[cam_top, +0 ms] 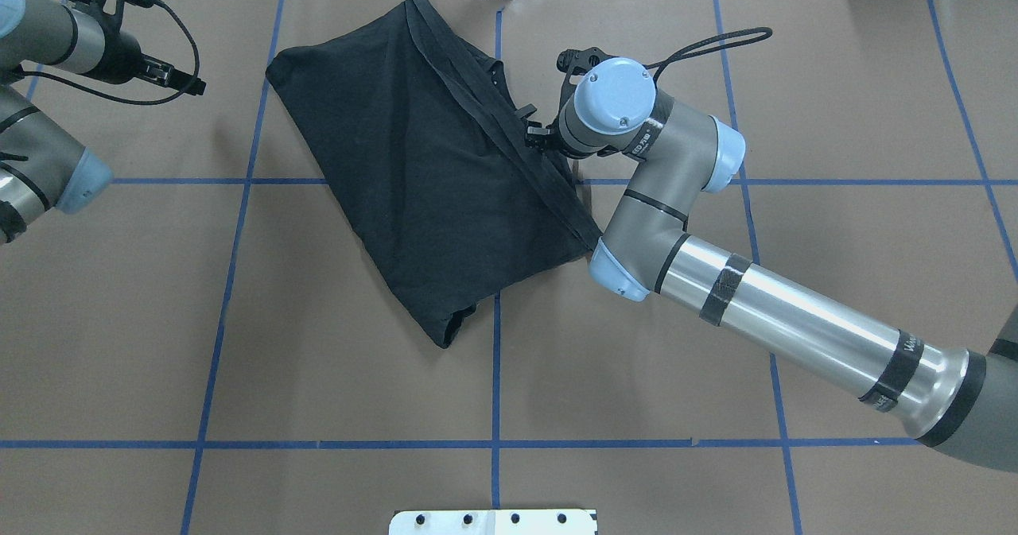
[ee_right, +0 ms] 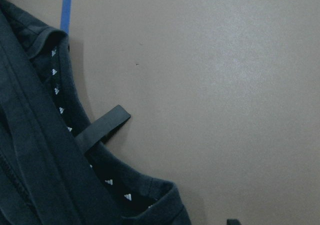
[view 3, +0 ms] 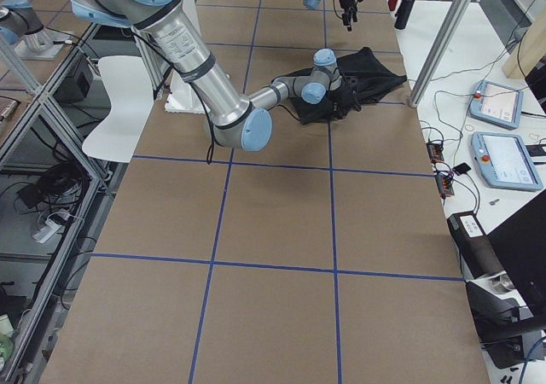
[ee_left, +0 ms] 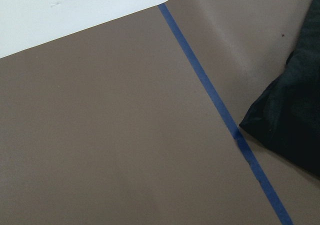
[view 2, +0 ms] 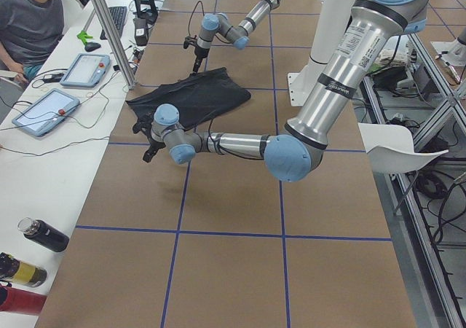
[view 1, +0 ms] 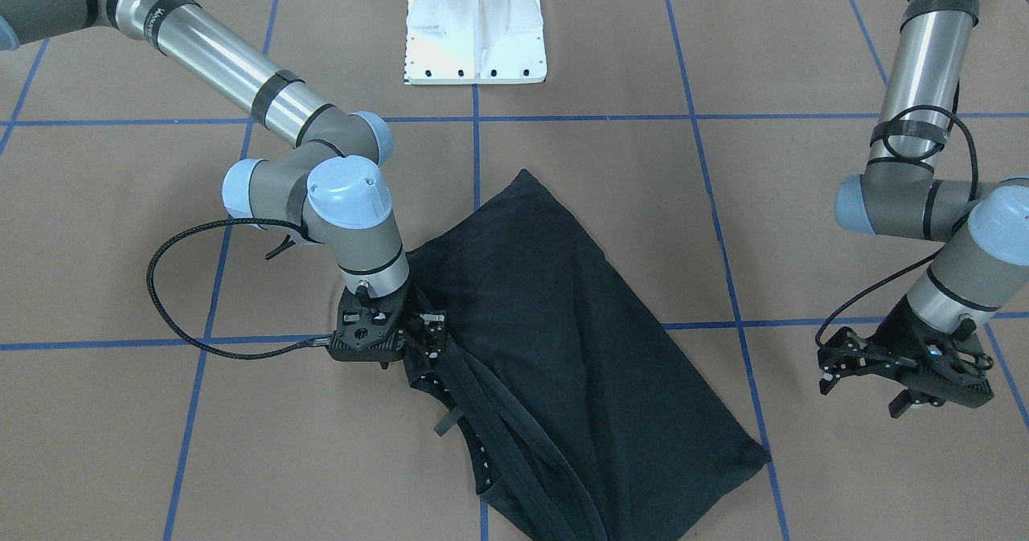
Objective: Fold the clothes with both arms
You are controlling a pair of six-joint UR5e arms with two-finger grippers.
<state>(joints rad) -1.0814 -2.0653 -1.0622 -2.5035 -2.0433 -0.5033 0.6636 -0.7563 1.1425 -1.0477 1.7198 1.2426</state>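
— Closest to your right wrist camera lies the black short-sleeved fabric T-shirt (ee_right: 30, 150). You see its collar band printed with small white triangles (ee_right: 59, 100), and a flat black hanging loop (ee_right: 102, 127) pokes out onto the paper.

— Agreed. You should note that the black two-finger right gripper (view 1: 422, 332) sits right at that collar edge, down against the cloth. It is partly open, not clamped on the fabric.

— Your other hand is plainer. The black two-finger left gripper (view 1: 860, 384) has its fingers spread wide over the brown paper table cover (view 1: 120, 444). It is near the T-shirt's corner but not touching it.

— Going outward, you have the T-shirt folded into a long slanted strip with plain black showing. It is on the half of the table away from the robot and covers a crossing of the blue tape lines (view 1: 603, 118). The grey jointed right arm (view 1: 217, 59) bends down at its edge, and the grey jointed left arm (view 1: 916, 99) hangs off to the side.

— Farther out, the white metal pedestal base (view 1: 476, 34) stands on the robot's side. In your left side view, a seated person in a grey top (view 2: 29, 25) is at the white bench.
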